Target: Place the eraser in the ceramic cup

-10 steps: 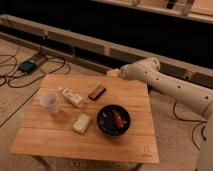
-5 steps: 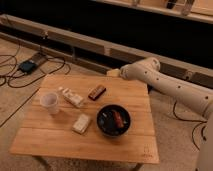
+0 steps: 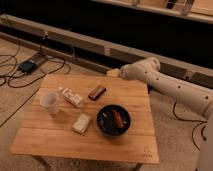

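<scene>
Eraser: we have it on the wooden table [image 3: 135,145], the eraser [image 3: 97,92] lying flat in the far half of the top, roughly mid-width.
Eraser, looks: a small dark bar, blackish at the edges with a reddish-brown top face, and it sits at a slant to the table edge.
Eraser, neighbours: a long white bar [image 3: 72,97] lies just to its left, apart from it, and the black bowl [image 3: 126,126] sits nearer the camera on its right.
Ceramic cup: there's the ceramic cup [image 3: 49,102], pale and whitish, slightly tapered, upright near the left edge and well apart from the eraser.
Cream block: we see it [image 3: 81,123] near the front, between the cup and the bowl, touching neither.
Gripper: the gripper [image 3: 114,73] hangs at the far edge of the table, beyond the eraser and off to its right. Its jaws are spread wide and hold nothing.
Arm: the white arm [image 3: 170,87] comes in from the right, and its lower end is cut off by the frame.
Hard to make out: the gripper tip is only a pale yellowish blur against the dark wall, so we cannot pick out separate fingers.
Bowl contents: something dark and reddish lies inside, but we cannot tell what.
Cup inside: we can see into it, and it looks empty.
Floor: cables and a small dark box [image 3: 27,66] lie at the left, partly cut off.
</scene>
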Controlling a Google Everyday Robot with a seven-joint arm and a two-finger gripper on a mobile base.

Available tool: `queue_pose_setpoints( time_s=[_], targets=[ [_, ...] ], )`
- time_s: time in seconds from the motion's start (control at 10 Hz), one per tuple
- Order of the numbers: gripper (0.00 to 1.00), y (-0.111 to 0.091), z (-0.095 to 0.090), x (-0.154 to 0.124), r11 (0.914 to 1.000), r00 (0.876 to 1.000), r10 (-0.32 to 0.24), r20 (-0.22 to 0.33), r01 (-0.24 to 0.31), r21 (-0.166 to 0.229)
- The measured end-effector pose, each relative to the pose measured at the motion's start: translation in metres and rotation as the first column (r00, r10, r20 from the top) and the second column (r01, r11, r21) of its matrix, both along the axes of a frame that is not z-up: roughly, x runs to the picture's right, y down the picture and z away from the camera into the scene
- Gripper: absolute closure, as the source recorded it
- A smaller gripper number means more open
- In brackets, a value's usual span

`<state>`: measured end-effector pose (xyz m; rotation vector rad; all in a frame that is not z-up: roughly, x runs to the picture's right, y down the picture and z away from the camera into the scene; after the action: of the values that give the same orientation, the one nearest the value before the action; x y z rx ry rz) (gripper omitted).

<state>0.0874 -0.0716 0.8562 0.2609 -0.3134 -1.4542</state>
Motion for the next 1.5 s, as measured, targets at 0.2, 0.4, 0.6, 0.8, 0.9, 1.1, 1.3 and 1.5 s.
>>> queue_pose_setpoints(
  time_s=[0.2, 0.4, 0.6, 0.8, 0.9, 1.1, 1.3, 1.5],
  targets=[
    [0.2, 0.0, 0.001, 0.001, 1.0, 1.0, -0.004, -0.006, 0.004, -0.003],
    [0.2, 0.003, 0.011, -0.011, 0.9982, 0.998, -0.051, -0.033, 0.05, -0.032],
    [0.2, 0.009, 0.028, -0.029, 0.9886, 0.988, -0.135, -0.081, 0.129, -0.078],
    [0.2, 0.013, 0.044, -0.046, 0.9713, 0.968, -0.213, -0.132, 0.196, -0.135],
    [0.2, 0.014, 0.052, -0.055, 0.9618, 0.958, -0.245, -0.151, 0.22, -0.162],
    [0.2, 0.02, 0.068, -0.078, 0.9403, 0.939, -0.297, -0.174, 0.256, -0.225],
    [0.2, 0.029, 0.084, -0.096, 0.9155, 0.922, -0.338, -0.186, 0.277, -0.292],
    [0.2, 0.04, 0.101, -0.107, 0.8832, 0.903, -0.382, -0.197, 0.294, -0.365]
  ],
)
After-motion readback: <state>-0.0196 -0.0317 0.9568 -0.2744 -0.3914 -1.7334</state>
